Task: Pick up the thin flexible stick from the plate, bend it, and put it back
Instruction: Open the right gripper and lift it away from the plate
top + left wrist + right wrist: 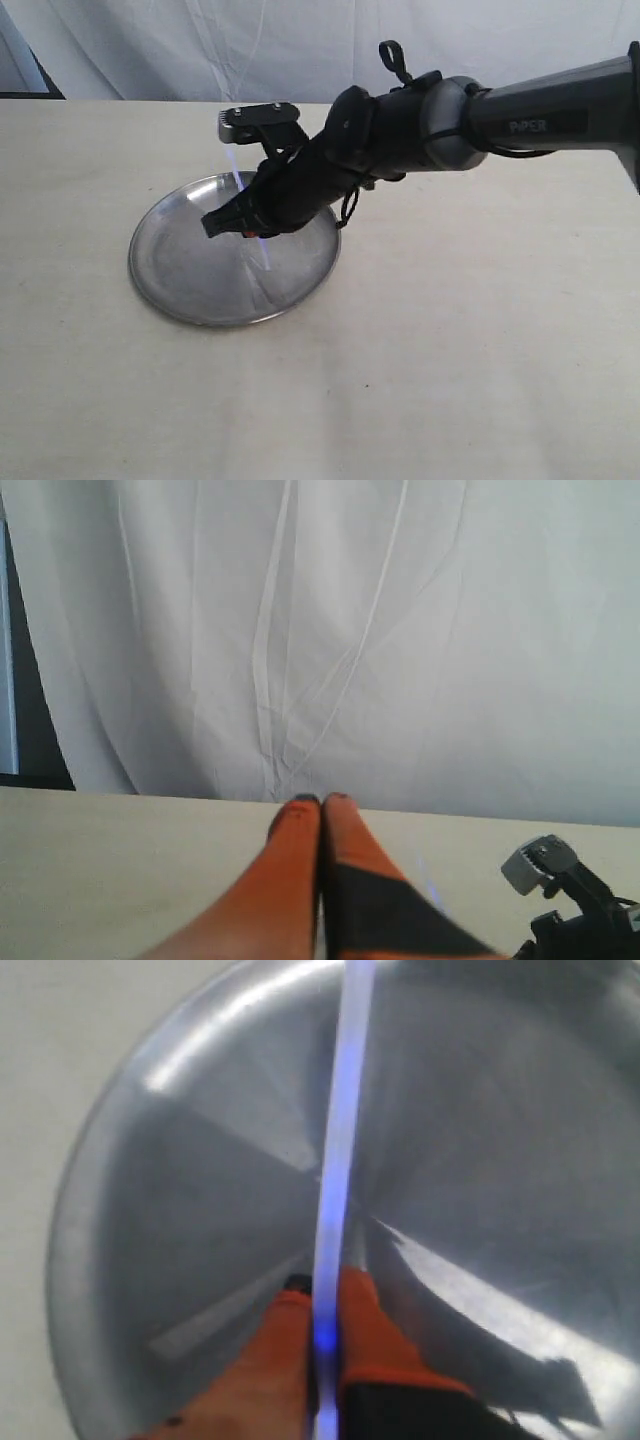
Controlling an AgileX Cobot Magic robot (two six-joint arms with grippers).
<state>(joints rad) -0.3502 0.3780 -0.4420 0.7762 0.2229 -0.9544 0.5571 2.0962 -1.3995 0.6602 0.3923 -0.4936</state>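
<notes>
While my right arm reached in from the right side and slanted down over the beige table [480, 350], my right gripper [228, 225] hung low over the round, shiny silver metal plate [165, 275]. The forearm was stretched out nearly level, and the wrist bent downward towards the plate's middle. My left gripper [321, 802] pointed level across the table towards a white curtain [450, 630], with its orange fingers pressed together and nothing between them.

The right gripper's [322, 1290] orange fingers [372, 1325] pinched the thin, translucent whitish plastic stick [340, 1140] between them. From my right wrist, the stick ran as one straight pale band out past the fingertips and across the plate [190, 1210], glowing blue where the pads held it. From outside, the stick [264, 252] showed as a faint bluish-white line on both sides of the gripper, over the plate.

My own gripper body hid the middle of the stick in the outside view. Its upper part faded out near the grey camera block [255, 120] on my wrist. I could not tell whether the lower end touched the plate or hung just above it. My left arm was outside that view. The far end of the stick was cut off at the edge of my right wrist picture.
</notes>
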